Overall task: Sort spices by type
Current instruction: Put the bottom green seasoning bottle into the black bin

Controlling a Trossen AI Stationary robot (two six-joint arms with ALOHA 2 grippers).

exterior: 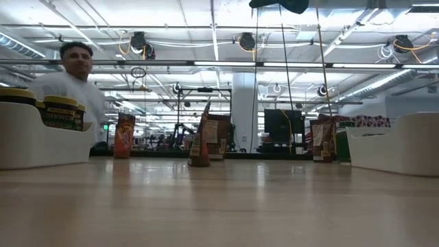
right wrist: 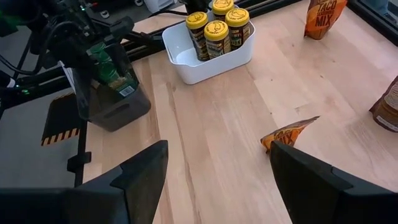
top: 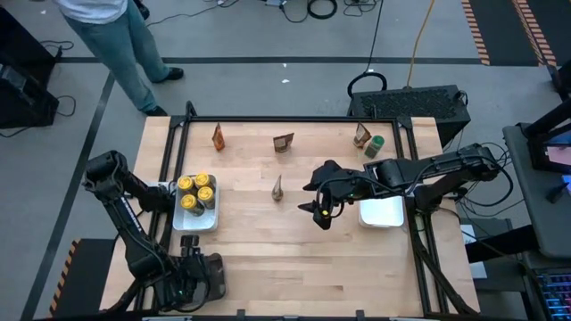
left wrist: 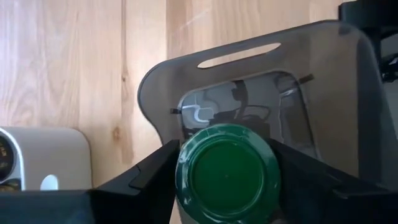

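Observation:
My left gripper (left wrist: 227, 186) is shut on a green-lidded jar (left wrist: 227, 174) over the dark grey tray (left wrist: 249, 56) at the table's near left; the right wrist view shows the same jar (right wrist: 107, 67) and the tray (right wrist: 115, 109). Four yellow-lidded jars (top: 197, 190) stand in the left white tray (top: 203, 223). Brown-orange packets stand at the far edge (top: 218, 136), (top: 283, 143), (top: 360, 134) and mid-table (top: 277, 188). Another green-lidded jar (top: 374, 145) stands far right. My right gripper (right wrist: 217, 180) is open and hovers near the mid-table packet (right wrist: 287, 134). My left gripper pinches the green-lidded jar between its two fingers (left wrist: 149, 177), one on each side of the body below the lid (left wrist: 227, 168). The fingers come from above, pointing down, and the jar is upright. Its lower part is down inside the dark grey tray; whether it rests on the floor, I cannot tell.
A second white tray (top: 382, 212) lies at the right, beside my right arm. A black frame rail (top: 294, 120) runs along the table's far edge and sides. A person (top: 116, 36) stands beyond the far left corner. Bare wood lies across the near middle (top: 294, 267).

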